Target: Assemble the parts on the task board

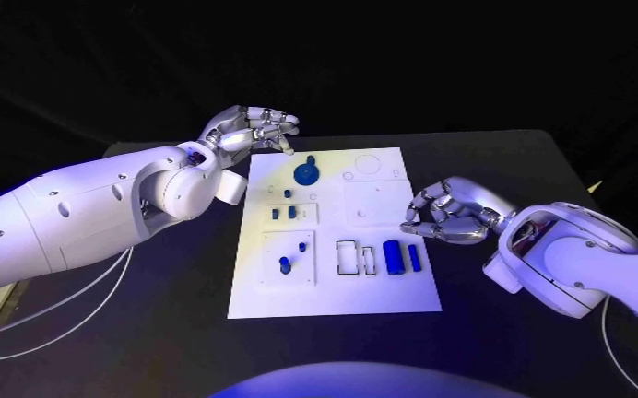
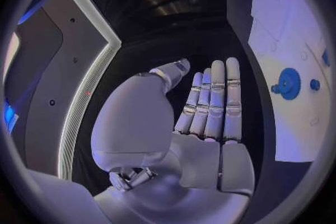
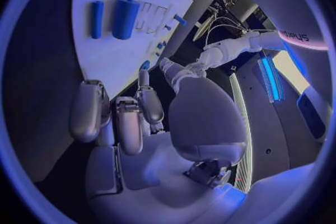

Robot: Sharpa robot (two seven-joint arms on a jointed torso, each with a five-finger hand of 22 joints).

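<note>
The white task board lies in the middle of the black table. A blue round disc with a knob sits near its far left corner, also seen from the left wrist. A thick blue cylinder and a thin blue bar lie at the near right, and appear again from the right wrist. Small blue pegs stand left of centre. My left hand hovers at the far left corner, fingers straight, holding nothing. My right hand is beside the right edge, fingers curled in on nothing.
Two more small blue pieces sit in a square plate at the board's near left. Empty outlined slots lie left of the thick cylinder. Bare black table surrounds the board.
</note>
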